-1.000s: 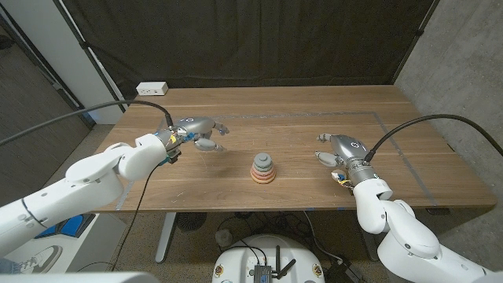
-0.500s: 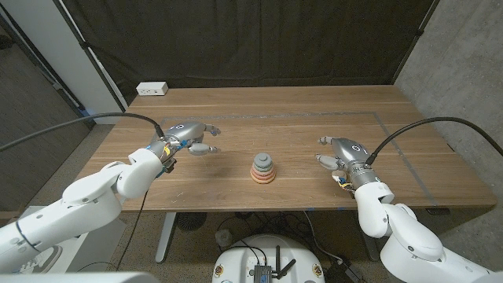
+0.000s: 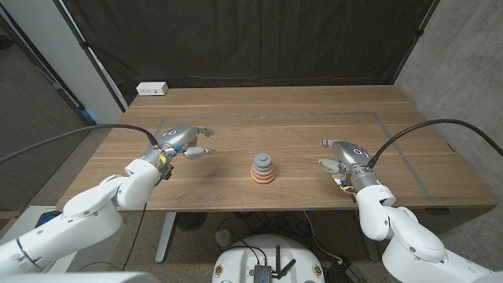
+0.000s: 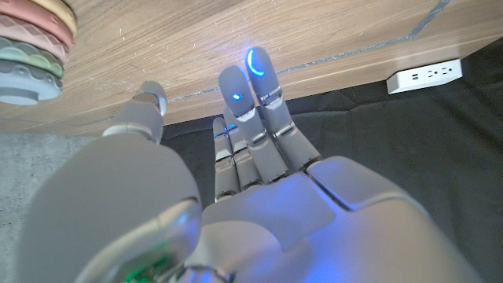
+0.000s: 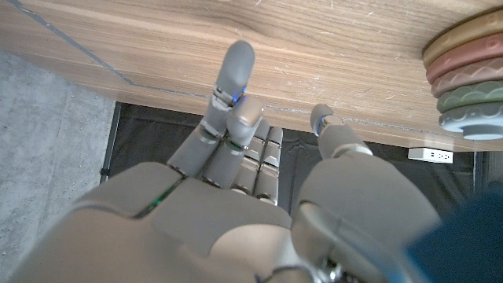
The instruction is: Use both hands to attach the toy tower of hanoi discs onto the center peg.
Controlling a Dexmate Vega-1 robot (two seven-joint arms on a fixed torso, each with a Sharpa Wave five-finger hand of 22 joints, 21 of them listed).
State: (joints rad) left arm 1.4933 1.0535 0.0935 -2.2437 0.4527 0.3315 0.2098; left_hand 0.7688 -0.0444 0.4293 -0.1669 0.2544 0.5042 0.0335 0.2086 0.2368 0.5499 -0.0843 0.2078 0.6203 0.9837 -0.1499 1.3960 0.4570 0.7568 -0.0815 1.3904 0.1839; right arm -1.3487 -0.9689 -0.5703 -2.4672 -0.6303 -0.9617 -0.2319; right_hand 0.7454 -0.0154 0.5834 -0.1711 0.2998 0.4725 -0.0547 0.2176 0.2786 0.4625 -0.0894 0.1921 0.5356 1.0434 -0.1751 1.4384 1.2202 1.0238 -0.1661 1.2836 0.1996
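Fingers on the left hand (image 3: pixel 182 141) are spread apart and hold nothing. In the left wrist view the fingers (image 4: pixel 253 102) reach out straight, with the thumb off to one side. Fingers on the right hand (image 3: pixel 339 155) are apart too, and that hand is empty as well. The right wrist view shows its fingers (image 5: pixel 233 82) stretched out over the wood.

Between the two hands, near the middle of the counter (image 3: pixel 299 134), stands the tower (image 3: pixel 263 168). Its discs sit in a neat pile, big at the bottom and small at the top. A grey disc is on top, then a green one, then pink and orange ones. I cannot see the peg, because the discs cover it. Both hands are well apart from the tower, one on each side. No loose discs lie on the counter.

So it looks like the stacking is done. All the discs seem to be on the peg already. I think this is the very end of the job, with the hands waiting off to the sides.

Next, there is little left to do. The hands likely only need to stay away from the tower and not bump it. If a disc were sitting crooked, a hand would have to come in slowly and press it down, but the pile looks straight from here.
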